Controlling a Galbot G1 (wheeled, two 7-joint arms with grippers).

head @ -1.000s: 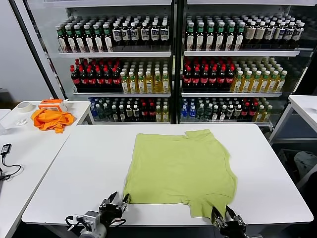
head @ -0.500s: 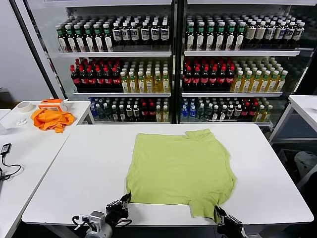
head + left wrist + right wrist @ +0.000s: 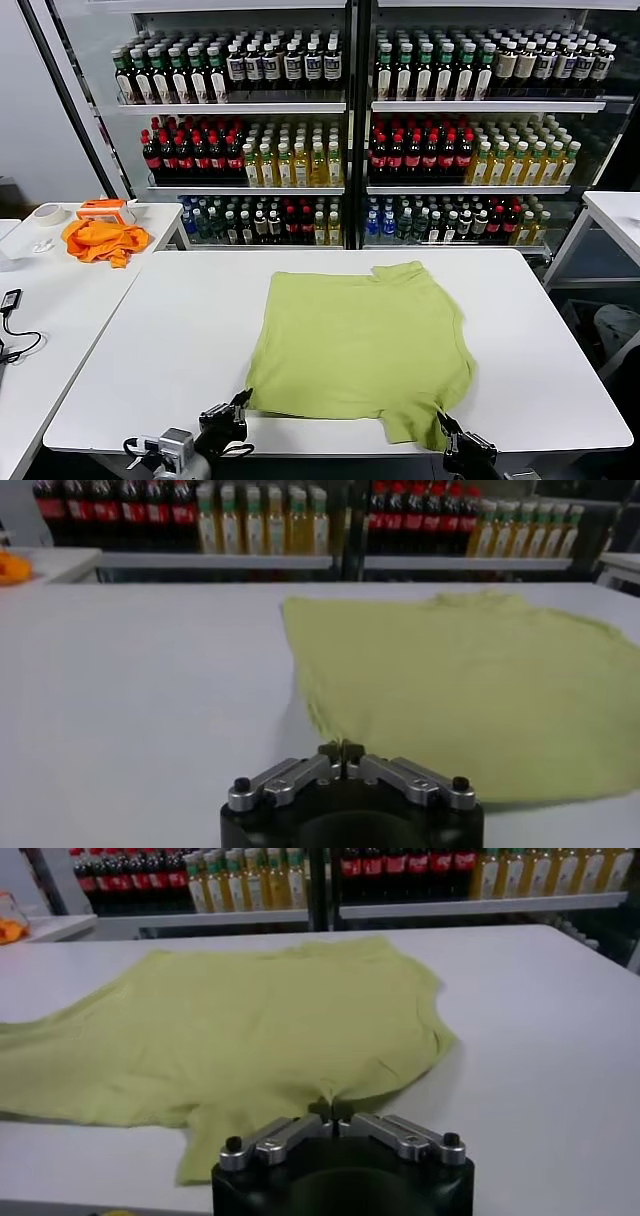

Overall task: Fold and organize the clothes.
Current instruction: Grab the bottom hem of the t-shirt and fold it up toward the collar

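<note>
The clothes, one lime T-shirt (image 3: 365, 345), lie spread flat on the white table (image 3: 170, 340), plain side up. At the table's front edge my left gripper (image 3: 240, 402) is shut on the shirt's near left corner. The left wrist view shows that gripper (image 3: 341, 750) with its fingertips pinching the shirt's (image 3: 470, 680) edge. My right gripper (image 3: 442, 420) is shut on the near right part of the shirt, by the sleeve. In the right wrist view the cloth (image 3: 250, 1018) puckers where the right gripper (image 3: 329, 1110) pinches it.
A bright orange cloth (image 3: 100, 240) and a tape roll (image 3: 48, 214) lie on a side table at the left. A cable and adapter (image 3: 12, 300) lie nearer on it. Glass-door coolers of bottles (image 3: 340, 150) stand behind. Another white table (image 3: 615, 215) is at the right.
Both grippers went from open to shut on the shirt's near edge. The near left corner has since shifted slightly left and toward the table's front edge.
</note>
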